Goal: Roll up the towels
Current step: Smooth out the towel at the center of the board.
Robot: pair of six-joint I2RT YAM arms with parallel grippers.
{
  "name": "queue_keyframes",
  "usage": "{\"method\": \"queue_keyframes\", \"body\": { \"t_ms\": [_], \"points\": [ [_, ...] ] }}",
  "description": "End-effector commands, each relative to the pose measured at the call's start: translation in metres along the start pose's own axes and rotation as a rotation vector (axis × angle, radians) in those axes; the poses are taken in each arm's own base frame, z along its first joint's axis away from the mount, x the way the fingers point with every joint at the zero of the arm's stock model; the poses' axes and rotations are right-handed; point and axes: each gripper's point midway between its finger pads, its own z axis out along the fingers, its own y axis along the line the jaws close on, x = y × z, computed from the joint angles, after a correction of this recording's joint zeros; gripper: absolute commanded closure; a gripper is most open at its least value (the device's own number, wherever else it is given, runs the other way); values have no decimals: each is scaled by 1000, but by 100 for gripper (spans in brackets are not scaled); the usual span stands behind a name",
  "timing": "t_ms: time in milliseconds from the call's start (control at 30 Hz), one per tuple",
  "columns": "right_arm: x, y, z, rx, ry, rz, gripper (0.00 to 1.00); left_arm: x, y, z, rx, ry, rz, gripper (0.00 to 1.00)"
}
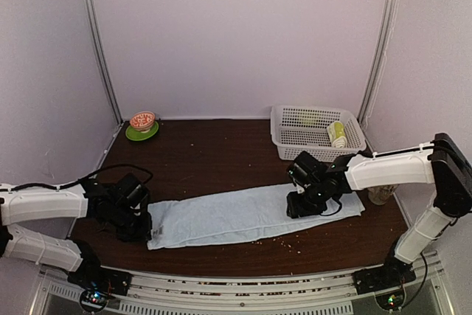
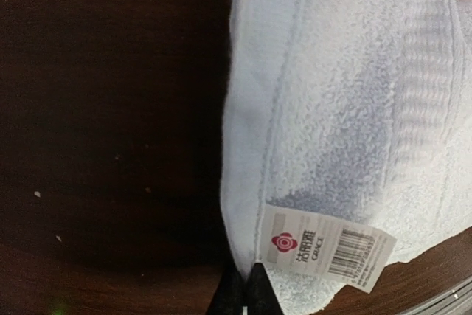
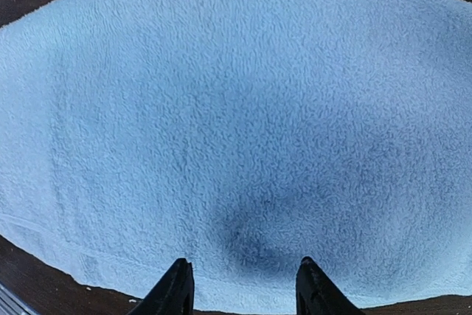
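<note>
The pale-blue towel (image 1: pixel 228 215) lies spread flat in a long strip across the front of the dark table. My left gripper (image 1: pixel 141 225) sits at its left end. In the left wrist view the gripper (image 2: pixel 245 274) is shut, and the towel's (image 2: pixel 346 108) edge tapers in between its tips, beside a white printed tag (image 2: pixel 328 245). My right gripper (image 1: pixel 302 208) stands over the towel's right part. Seen from the right wrist, it (image 3: pixel 243 271) is open with only terry cloth (image 3: pixel 236 108) beneath it. The lime-green can or cup lies on its side in the white basket (image 1: pixel 295 142).
A small patterned bowl on a green plate (image 1: pixel 142 125) stands at the back left corner. A clear cup (image 1: pixel 380 195) stands by the right arm. Crumbs are scattered on the wood near the towel's front edge. White walls close in the table.
</note>
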Motion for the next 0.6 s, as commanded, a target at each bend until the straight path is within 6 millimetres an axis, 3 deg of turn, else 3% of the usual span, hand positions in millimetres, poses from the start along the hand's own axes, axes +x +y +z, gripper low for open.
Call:
{"method": "queue_keyframes", "body": {
  "t_ms": [0,233,367,567],
  "points": [
    [6,6,3,48,6,-79,52,-14,-14,-10,40,-44,22,100],
    [13,47,-2,45,-20,-229,49,-14,-13,-13,53,-58,19,100],
    [19,61,4,63,-15,-285,46,-15,-14,-15,57,-63,23,100],
    [13,72,15,91,-30,-316,44,-15,-13,-15,51,-64,33,100]
  ]
}}
